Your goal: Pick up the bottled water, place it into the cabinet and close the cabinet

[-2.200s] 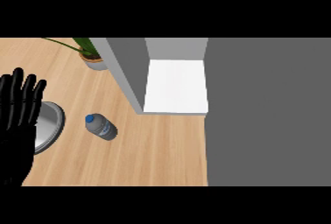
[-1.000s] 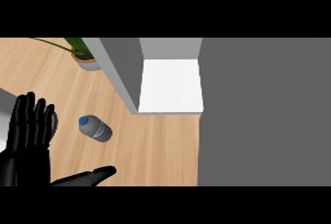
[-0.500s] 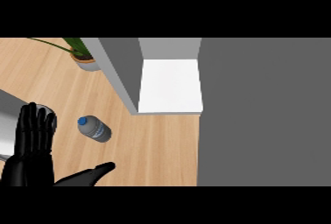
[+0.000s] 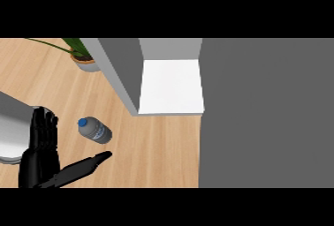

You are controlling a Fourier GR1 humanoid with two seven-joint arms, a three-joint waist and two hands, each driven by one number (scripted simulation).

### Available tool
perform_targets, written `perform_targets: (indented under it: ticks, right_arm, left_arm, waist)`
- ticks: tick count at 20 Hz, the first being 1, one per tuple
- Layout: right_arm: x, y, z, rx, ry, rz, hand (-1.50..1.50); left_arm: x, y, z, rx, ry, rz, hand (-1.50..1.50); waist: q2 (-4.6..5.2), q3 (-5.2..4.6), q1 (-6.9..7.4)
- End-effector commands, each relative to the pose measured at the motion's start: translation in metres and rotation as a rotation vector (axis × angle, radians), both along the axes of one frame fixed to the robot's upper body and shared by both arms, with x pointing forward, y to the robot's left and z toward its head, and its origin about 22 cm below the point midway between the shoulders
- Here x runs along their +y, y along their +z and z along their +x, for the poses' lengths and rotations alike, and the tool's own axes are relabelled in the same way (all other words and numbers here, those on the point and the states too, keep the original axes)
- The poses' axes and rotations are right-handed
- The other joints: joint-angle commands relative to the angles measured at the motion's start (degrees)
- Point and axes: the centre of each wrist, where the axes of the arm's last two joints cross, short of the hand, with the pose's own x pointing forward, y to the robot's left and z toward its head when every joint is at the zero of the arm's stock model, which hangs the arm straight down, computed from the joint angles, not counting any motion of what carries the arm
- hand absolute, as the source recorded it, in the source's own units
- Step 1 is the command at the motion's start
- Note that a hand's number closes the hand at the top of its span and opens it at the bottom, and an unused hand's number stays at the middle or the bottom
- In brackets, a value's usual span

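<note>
Left hand: your left hand (image 4: 36,161) shows at the lower left. Its fingers (image 4: 44,130) are straight and point up the view, and its thumb (image 4: 81,167) is spread out to the right. It is released and holds nothing.
Right hand: it shows nowhere, so you cannot count on it here.
Bottled water: the bottled water (image 4: 95,129) stands upright on the wooden counter (image 4: 157,150), blue cap toward the upper left. It sits just right of the fingertips and above the thumb, in the open gap between them. As far as you can see, it touches neither.
Cabinet: the cabinet (image 4: 171,86) stands open up and to the right of the bottle, its white floor showing, with bare counter between the two. A grey panel (image 4: 120,70) runs down the left side of the opening; whether it is the door or a side wall cannot be told.
Step in hand: by the look of it, you are about to close round the bottle; nothing is lifted yet.
Risk, toppling: the bottle is round and standing upright, so a finger brushing it before the thumb arrives could knock it over.
Risk, bad hold: closing near the narrow cap end could let it tip out.
Risk, the panel: its lower edge lies between bottle and opening, so a straight carry could knock against it.
Risk, neighbours: the potted plant (image 4: 83,59) stands just beyond the panel, and a grey rounded thing (image 4: 13,128) crowds the hand's left.
</note>
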Motion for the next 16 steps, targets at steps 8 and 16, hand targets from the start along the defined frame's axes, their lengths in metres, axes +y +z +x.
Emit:
perform_targets:
  ticks: [8,16]
  right_arm:
    - [0.004,0.026,-0.030,-0.047,-0.019,0.000,-1.50]
    - [0.006,0.027,-0.041,-0.045,0.025,0.001,-1.50]
  left_arm:
    - [0.029,-0.083,0.021,0.023,0.055,-0.064,-1.50]
    - [0.058,-0.131,0.024,0.035,0.108,-0.030,-1.50]
  waist:
    - [0.02,-0.02,-0.25]
    - [0.04,-0.04,-0.58]
